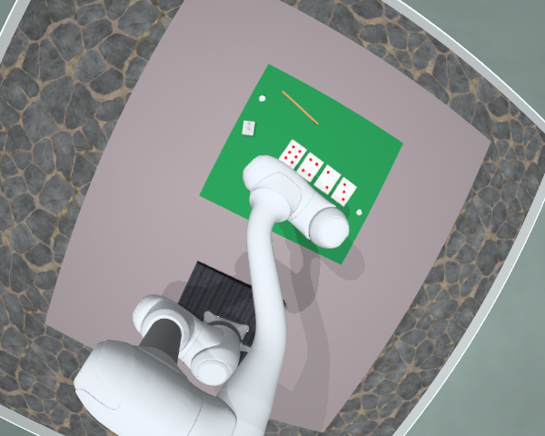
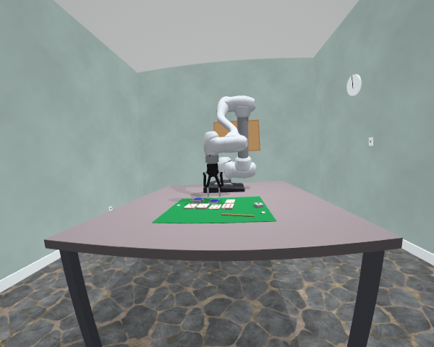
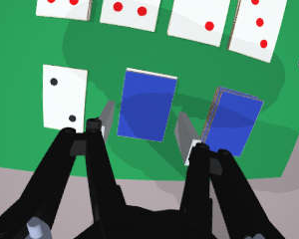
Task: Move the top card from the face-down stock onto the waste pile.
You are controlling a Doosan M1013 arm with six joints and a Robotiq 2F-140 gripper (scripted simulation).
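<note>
In the wrist view my gripper is open, its two fingertips standing either side of a face-down blue card with a small gap on each side. That card lies on a face-up white card in the near row. To its right is a thicker face-down blue stack. To its left lies a white card with two black pips. In the exterior view the gripper hangs a little above the blue card. In the top view the arm hides the gripper and the near row.
Several face-up red-pip cards form the far row, also seen in the top view. A thin wooden stick, a small white box and two white tokens lie on the mat.
</note>
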